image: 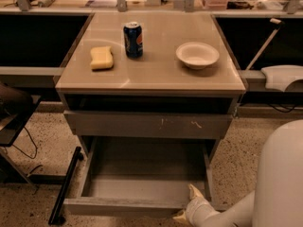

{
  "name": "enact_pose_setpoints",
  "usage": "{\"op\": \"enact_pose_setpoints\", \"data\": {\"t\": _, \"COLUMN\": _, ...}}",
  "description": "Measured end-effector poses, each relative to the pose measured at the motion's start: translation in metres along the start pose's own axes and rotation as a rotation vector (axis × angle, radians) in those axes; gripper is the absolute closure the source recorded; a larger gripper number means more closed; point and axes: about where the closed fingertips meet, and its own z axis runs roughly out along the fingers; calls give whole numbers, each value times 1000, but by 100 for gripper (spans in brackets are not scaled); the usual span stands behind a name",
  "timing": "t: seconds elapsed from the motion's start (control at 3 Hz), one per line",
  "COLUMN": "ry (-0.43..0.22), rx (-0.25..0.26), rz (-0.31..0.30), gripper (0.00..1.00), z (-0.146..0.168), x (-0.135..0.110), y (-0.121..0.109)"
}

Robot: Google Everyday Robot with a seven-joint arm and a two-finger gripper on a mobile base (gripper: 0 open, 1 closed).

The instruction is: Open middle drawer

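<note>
The middle drawer stands pulled far out at the bottom of the cabinet, and its smooth grey inside is bare. Its plain flat front faces me. My gripper is at the right end of that front. One finger is inside the drawer and the other is outside, so the two are closed over the front's rim. Above it is the shut grey front with white scratch marks, and above that a dark open slot.
On the cabinet top are a yellow sponge, a blue soda can and a white bowl. My white arm fills the lower right. A black bar lies on the floor at the left.
</note>
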Motion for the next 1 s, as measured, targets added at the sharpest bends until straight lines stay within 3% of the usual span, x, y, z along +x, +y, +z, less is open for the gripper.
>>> {"op": "enact_pose_setpoints", "data": {"t": 1.0, "ry": -4, "rx": -3, "rz": -1, "gripper": 100, "z": -13, "x": 3, "y": 12}}
